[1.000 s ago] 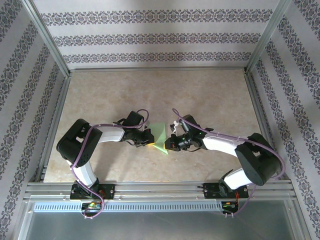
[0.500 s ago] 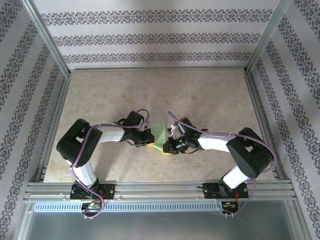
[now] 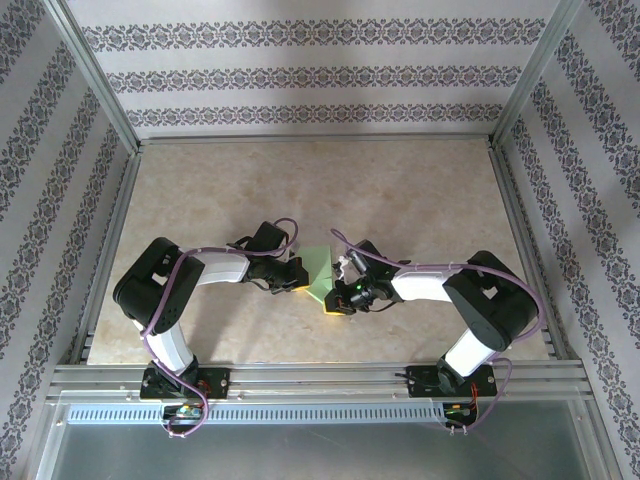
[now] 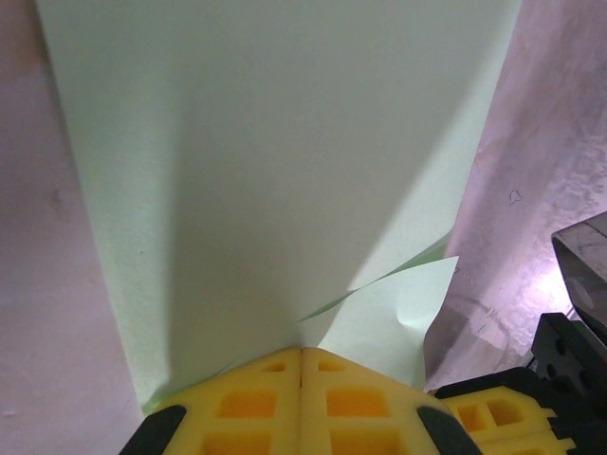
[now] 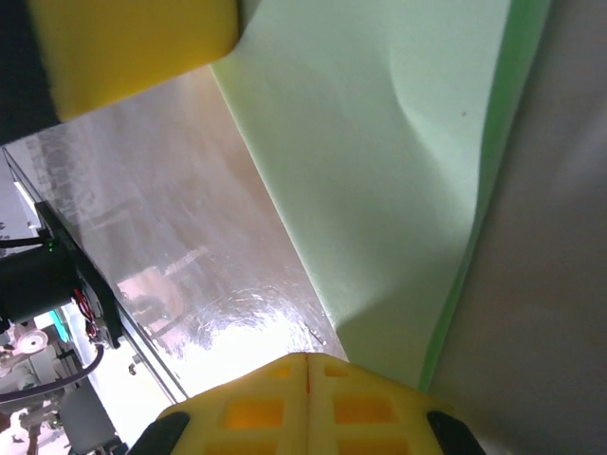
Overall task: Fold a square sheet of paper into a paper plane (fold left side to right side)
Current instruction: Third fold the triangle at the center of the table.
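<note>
The light green square sheet of paper (image 3: 318, 270) lies partly folded on the table between my two grippers. My left gripper (image 3: 299, 287) is shut, its yellow tips resting on the sheet's left edge. In the left wrist view the sheet (image 4: 285, 171) spreads away from the shut gripper (image 4: 302, 353), and a loose flap (image 4: 398, 313) lifts at the right. My right gripper (image 3: 334, 303) is shut at the sheet's near right corner. In the right wrist view the shut gripper (image 5: 308, 358) touches the sheet's (image 5: 379, 142) near edge. No paper plane shape shows.
The beige mottled tabletop (image 3: 400, 190) stretches open behind the arms. Metal frame rails (image 3: 320, 372) run along the near edge and both sides. The left gripper's yellow pad (image 5: 133, 47) sits close above the right wrist view; the right gripper's pad (image 4: 493, 417) sits beside the left one.
My right gripper has moved down and nearer along the sheet's near right edge, its elbow drawing inward. The left arm has stayed still.
</note>
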You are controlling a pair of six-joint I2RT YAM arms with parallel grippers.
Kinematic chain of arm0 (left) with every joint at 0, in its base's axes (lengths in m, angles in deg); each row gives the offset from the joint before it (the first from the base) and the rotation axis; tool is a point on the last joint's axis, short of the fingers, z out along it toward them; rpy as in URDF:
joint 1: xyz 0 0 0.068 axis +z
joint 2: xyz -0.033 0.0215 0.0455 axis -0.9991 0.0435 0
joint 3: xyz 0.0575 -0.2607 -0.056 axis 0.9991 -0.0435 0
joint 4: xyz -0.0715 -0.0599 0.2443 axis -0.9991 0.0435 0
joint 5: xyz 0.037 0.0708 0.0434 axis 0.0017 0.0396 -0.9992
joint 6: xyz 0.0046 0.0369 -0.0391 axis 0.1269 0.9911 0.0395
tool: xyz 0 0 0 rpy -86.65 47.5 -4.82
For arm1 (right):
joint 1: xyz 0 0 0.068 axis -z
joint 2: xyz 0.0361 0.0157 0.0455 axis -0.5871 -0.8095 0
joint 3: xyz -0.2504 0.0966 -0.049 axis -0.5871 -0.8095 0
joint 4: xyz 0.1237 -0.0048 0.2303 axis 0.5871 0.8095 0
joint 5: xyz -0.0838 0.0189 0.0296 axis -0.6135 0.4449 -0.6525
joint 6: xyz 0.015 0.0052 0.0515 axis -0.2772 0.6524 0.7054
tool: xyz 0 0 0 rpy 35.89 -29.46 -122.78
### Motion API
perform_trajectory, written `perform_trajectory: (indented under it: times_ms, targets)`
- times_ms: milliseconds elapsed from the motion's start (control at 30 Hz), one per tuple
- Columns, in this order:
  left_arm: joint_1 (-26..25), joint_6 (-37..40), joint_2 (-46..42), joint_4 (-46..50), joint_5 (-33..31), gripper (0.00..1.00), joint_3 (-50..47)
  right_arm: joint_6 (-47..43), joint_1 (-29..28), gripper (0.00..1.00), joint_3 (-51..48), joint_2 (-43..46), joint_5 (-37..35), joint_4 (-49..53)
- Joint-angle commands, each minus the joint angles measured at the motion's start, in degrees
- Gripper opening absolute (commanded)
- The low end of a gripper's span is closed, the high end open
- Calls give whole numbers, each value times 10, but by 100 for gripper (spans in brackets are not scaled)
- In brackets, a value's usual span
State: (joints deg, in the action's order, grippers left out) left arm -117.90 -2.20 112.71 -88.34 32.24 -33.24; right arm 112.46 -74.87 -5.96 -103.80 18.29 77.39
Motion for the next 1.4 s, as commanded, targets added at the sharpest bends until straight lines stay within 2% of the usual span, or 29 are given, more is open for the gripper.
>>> perform_trajectory:
  times_ms: [0, 367, 700, 1033, 1367]
  targets:
    - [-5, 16, 21, 55, -54, 5, -2, 4, -8, 0, -6, -10, -8, -9]
    - [-5, 14, 25, 55, -56, 5, 0, 5, -12, 0, -20, -14, -8, -5]
    - [-5, 19, 26, 62, -55, 5, 8, 13, 0, 0, 8, 70, -2, 2]
    - [-5, 18, 25, 61, -54, 5, 8, 7, -1, 0, 24, 14, -25, -1]
    - [-5, 19, 21, 59, -51, 5, 13, 7, -4, 0, -2, -24, -40, 0]
